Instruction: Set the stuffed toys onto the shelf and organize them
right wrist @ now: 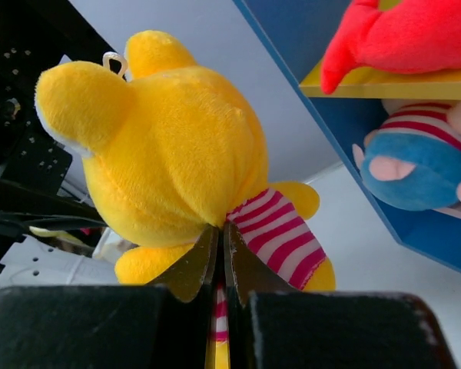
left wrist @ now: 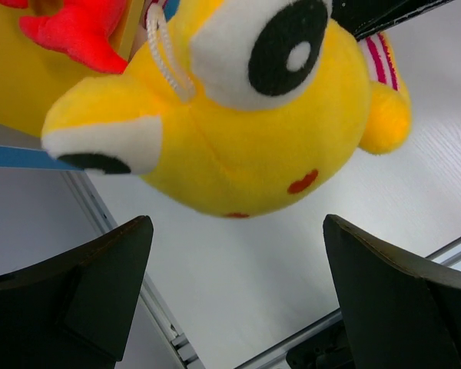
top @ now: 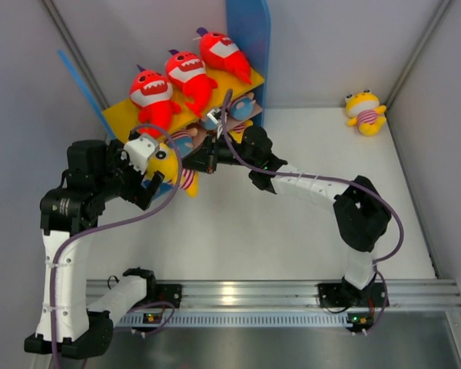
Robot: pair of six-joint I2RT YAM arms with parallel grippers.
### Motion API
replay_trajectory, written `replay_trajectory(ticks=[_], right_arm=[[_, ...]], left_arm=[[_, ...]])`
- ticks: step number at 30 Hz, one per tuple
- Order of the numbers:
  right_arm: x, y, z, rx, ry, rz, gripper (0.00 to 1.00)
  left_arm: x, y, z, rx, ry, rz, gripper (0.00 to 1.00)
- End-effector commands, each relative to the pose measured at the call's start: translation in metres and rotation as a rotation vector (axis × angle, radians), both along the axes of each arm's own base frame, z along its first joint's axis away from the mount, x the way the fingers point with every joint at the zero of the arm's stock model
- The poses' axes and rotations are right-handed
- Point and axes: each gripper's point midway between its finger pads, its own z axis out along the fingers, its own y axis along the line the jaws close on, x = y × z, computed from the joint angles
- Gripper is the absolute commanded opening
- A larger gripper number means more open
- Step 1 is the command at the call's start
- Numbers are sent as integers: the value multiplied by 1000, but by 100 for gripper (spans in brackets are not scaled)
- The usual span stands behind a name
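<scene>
Three red sharks (top: 188,75) with white toothy mouths lie side by side on the yellow top board of the shelf (top: 250,31), between its blue side panels. A striped-shirted doll (right wrist: 415,161) lies on the lower board. A yellow doll (top: 167,163) hangs just before the shelf, its striped shirt pinched in the closed right tool (right wrist: 221,246). A second yellow doll (top: 366,112) lies well apart on the surface (top: 292,215), far right.

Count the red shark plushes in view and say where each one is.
3, in a row on the yellow top board: left shark, middle shark, right shark by the blue side panel. More may be hidden below.
</scene>
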Motion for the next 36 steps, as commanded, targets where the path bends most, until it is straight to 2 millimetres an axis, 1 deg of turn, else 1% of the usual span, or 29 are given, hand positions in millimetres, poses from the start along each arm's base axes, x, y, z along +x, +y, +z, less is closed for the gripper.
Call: replay_trajectory(ticks=[1,3,6,7,8,9,13,14,15,16,17,19,21,23,24,25,26,27,28,29,30,31,32,33,34,35,36], right_arm=[[-34,7,72,173,-129,110,0],[-36,8,70,167,-125,119,0],[-37,9,64,152,-115,136,0],[-40,12,60,144,-109,154,0],[-43,13,64,149,-117,166,0],[-44,14,63,147,-117,172,0],[-55,18,64,149,-132,202,0],[-55,17,65,149,-133,201,0],[-56,18,65,148,-140,201,0],[-55,18,64,144,-143,196,0],[-53,18,59,127,-132,190,0],[-51,19,57,118,-136,173,0],[-50,19,54,112,-130,169,0],[-48,18,52,108,-121,154,6],[-47,17,50,103,-124,143,16],[-44,15,54,109,-132,112,21],[-42,14,49,97,-134,93,23],[-38,13,44,73,-166,66,29],[-34,9,47,64,-185,29,35],[-32,8,45,45,-199,8,42],[-28,7,43,27,-251,-17,55],[-22,2,39,-21,-254,-62,63],[-18,-2,36,-46,-282,-93,64],[-11,-7,33,-82,-378,-136,65],[-5,-19,46,-92,-442,-221,65],[0,-28,29,-153,-487,-267,66],[8,-38,29,-205,-696,-331,67]], left_arm=[[4,4,-1,43,-17,-16,99],[6,7,1,61,-24,-9,99],[13,10,-2,84,-40,-10,99],[18,9,-1,86,-50,-13,99],[19,9,-4,90,-46,-18,99],[21,8,-7,90,-37,-22,97],[24,0,-10,56,-14,-51,60],[23,-6,-9,30,-12,-73,38],[20,-9,-8,18,-17,-85,27],[19,-11,-6,4,-21,-93,7],[16,-14,-5,-16,-18,-91,0],[13,-15,-4,-40,-16,-80,0],[11,-11,-6,-40,-14,-43,0],[11,-9,-11,-65,10,4,0],[11,-7,-13,-65,12,24,0],[10,-7,-14,-83,23,44,0],[10,-6,-16,-88,32,58,0],[11,-6,-16,-91,34,66,0],[10,-4,-16,-98,39,88,0],[11,-4,-16,-100,41,95,0],[12,-3,-14,-104,39,103,0],[12,-1,-14,-106,41,124,0],[13,0,-14,-107,43,139,0],[14,2,-14,-104,44,153,0],[15,3,-15,-107,49,170,0],[16,6,-15,-101,50,189,0],[16,7,-16,-101,55,196,0]])
